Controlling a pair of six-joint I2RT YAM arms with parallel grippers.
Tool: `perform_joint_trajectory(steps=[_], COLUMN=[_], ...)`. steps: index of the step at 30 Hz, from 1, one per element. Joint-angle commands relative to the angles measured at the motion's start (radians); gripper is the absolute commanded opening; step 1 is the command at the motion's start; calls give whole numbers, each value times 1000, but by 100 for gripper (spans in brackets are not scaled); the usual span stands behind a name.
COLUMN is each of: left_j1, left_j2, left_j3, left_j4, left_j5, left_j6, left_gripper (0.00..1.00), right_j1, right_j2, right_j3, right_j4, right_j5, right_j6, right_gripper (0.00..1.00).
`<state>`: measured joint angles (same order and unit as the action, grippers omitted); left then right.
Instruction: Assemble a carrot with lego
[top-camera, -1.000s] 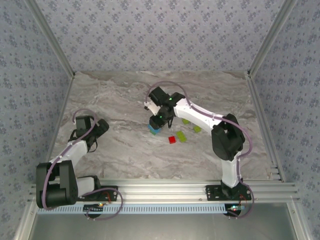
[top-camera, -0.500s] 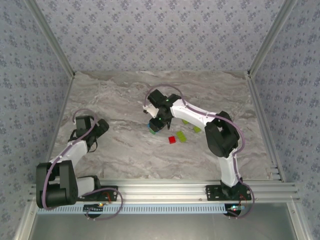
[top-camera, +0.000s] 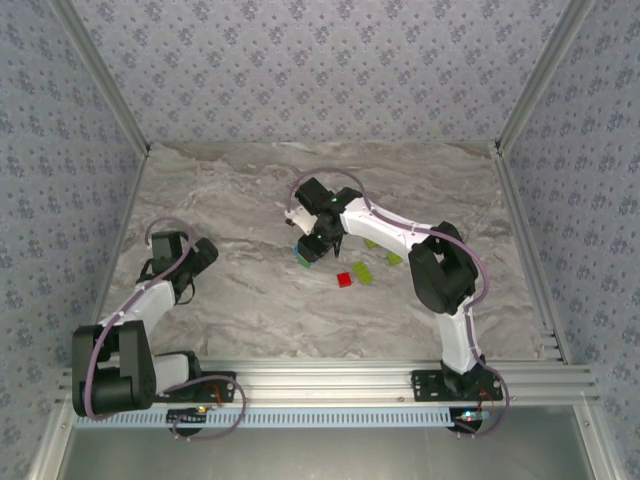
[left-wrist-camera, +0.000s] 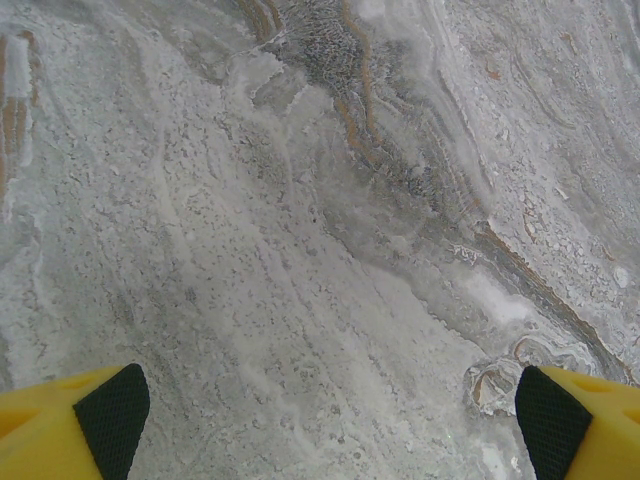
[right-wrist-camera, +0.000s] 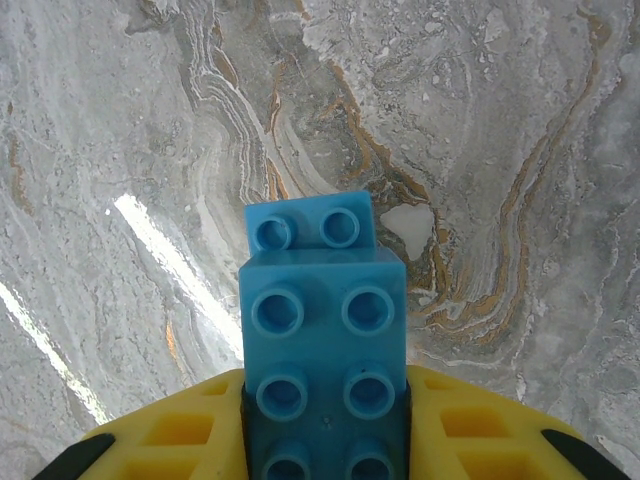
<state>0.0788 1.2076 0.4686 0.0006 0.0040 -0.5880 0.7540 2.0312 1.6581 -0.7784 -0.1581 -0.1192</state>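
Counted from the near edge of the surface (top-camera: 250, 310), there are two arms, one red brick, three yellow-green bricks, one green brick and two light-blue bricks.

The red brick (top-camera: 344, 279) lies nearest and loose, with one of the yellow-green bricks (top-camera: 363, 272) just beside it on the right. The other two lie apart from each other, farther back and to the right.

Off to the left, well apart from all the bricks, the left gripper (top-camera: 193, 268) hangs over bare surface. In the left wrist view the left gripper (left-wrist-camera: 330, 420) has its jaws spread wide, with nothing between them.

Farther in, near the middle, the right gripper (top-camera: 315, 245) has its jaws clenched on the carrot (top-camera: 301, 253). So far the carrot is the two light-blue bricks (right-wrist-camera: 325, 330) and a green brick joined together.

In the right wrist view the right gripper (right-wrist-camera: 325, 420) grasps the upper brick by its sides, studs facing the camera. The carrot's long axis runs straight out from the jaws, up the picture. The lower brick juts past the far end, one step down, showing two studs. I cannot tell whether it touches the surface.
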Motion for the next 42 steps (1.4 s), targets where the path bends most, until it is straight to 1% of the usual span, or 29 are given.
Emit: perform_joint_trajectory(steps=[1,14,42], left_j1=[9,10,10], left_j2=[10,5,6], left_j3=[39,36,38], left_j4=[7,9,7], left_j5=[10,11,11], left_j6=[14,16,16], left_gripper=[97,97,97], right_j1=[-4,2,3], right_j2=[-21,-41,64], right_j3=[28,67,82], right_j4=[-13,-32,-43], right_j5=[-5,3,-16], right_j6=[-20,-18,-48], right_gripper=[31,31,31])
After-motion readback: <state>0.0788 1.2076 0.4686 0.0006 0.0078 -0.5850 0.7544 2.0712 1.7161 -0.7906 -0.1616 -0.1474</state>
